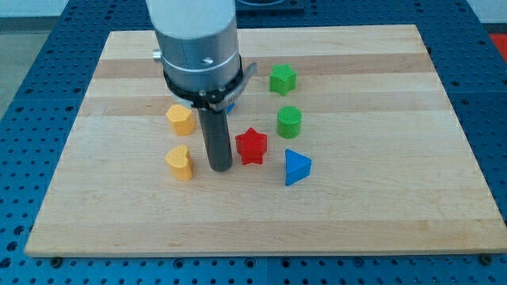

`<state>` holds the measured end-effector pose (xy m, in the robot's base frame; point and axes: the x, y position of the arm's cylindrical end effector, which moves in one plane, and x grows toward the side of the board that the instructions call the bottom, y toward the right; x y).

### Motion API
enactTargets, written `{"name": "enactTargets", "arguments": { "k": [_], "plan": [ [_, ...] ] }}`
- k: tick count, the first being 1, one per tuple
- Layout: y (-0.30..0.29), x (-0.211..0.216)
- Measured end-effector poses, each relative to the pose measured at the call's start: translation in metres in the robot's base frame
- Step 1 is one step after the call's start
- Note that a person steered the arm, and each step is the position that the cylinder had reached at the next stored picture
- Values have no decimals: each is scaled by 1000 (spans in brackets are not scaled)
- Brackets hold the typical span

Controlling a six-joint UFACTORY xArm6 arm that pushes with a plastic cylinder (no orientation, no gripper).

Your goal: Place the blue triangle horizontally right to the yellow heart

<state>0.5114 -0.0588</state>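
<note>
The blue triangle (297,167) lies on the wooden board right of centre, toward the view's bottom. The yellow heart (180,162) lies to the view's left of it at about the same height. My tip (219,168) rests on the board between them, close to the heart's right side and well left of the triangle. A red star (252,146) sits between my tip and the blue triangle, slightly higher in the view.
A yellow pentagon-like block (181,119) lies above the heart. A green star-shaped block (282,79) and a green cylinder (289,121) lie above the triangle. A blue block (231,103) is mostly hidden behind the arm. The wooden board (380,198) ends on a blue pegboard surround.
</note>
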Motion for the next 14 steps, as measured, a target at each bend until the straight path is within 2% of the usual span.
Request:
{"name": "enactTargets", "arguments": {
  "k": [1,8,9,11,12,13,14],
  "plan": [
    [43,14],
    [49,-29],
    [50,-21],
    [50,44],
    [74,72],
    [158,77],
    [192,50]
  ]
}}
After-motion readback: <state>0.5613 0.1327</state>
